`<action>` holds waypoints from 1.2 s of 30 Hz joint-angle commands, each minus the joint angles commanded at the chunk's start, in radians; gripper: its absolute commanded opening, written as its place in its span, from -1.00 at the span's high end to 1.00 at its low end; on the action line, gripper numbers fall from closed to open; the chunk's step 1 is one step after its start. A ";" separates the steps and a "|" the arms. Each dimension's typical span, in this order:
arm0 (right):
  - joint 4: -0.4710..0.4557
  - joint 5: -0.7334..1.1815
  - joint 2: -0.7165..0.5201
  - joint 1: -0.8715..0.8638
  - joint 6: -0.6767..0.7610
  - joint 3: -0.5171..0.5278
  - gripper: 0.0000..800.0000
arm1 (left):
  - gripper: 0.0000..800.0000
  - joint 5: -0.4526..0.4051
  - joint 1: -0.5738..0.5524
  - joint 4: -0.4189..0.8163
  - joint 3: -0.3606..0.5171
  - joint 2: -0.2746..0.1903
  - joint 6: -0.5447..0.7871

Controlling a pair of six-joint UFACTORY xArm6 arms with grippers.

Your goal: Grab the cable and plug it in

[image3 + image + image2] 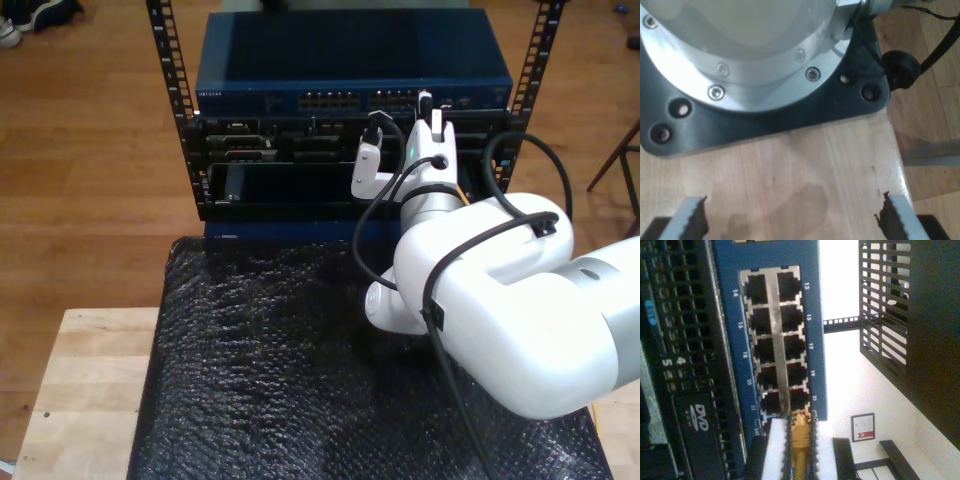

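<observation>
The yellow-orange cable [799,442] is pinched between the white fingers [775,445] of my second gripper [799,422], which is shut on it. Its tip sits at the face of the blue network switch [815,315], at the end of the port block just past the port marked 21. I cannot tell whether the plug is seated. In the exterior view my second gripper [428,108] is up against the switch [350,60] in the rack. My first gripper [792,220] hangs open over the wooden table [805,170], with nothing between its fingers.
A black rack [175,110] holds the switch above darker units, one with a DVD drive [700,420]. Black bubble wrap [280,360] covers the table [80,380]. An arm's base plate [790,112] and a black cable [935,50] lie near my first gripper.
</observation>
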 joint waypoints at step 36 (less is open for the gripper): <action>-0.041 0.002 -0.008 -0.021 0.028 0.002 0.45 | -1.00 0.000 0.000 0.000 -0.002 0.000 0.000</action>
